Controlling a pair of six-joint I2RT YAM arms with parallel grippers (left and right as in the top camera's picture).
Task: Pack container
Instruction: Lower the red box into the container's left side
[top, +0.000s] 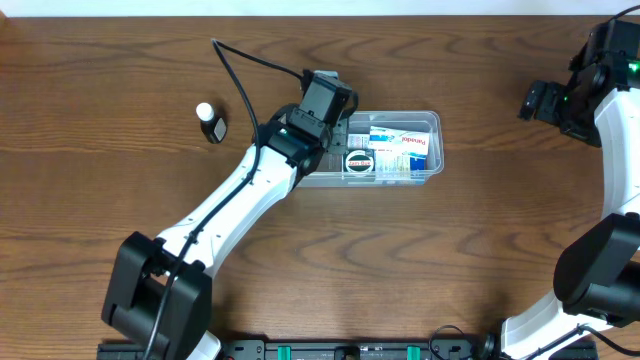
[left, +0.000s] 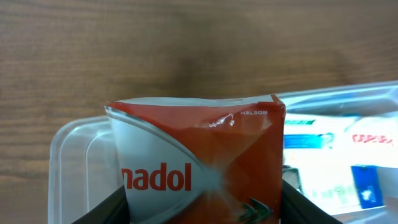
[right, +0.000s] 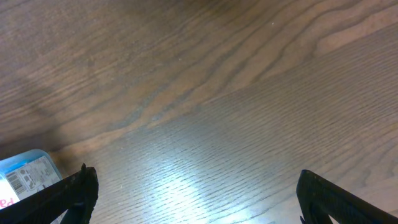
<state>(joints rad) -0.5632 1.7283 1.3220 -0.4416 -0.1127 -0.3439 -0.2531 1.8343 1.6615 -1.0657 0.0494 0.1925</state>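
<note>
left gripper (left: 202, 211) pinching red packet (left: 205, 143) over container (left: 65, 149) left end; imo lower flat before release. right gripper (right: 193, 199) jaws spread wide.

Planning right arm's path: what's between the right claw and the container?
Only bare table, no objects, between right claw and container; overhead view shows it.

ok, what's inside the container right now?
White-and-blue boxes and a round black item with a red label. The left gripper holds a red packet at the container's left end; whatever lies beneath it is covered.
</note>
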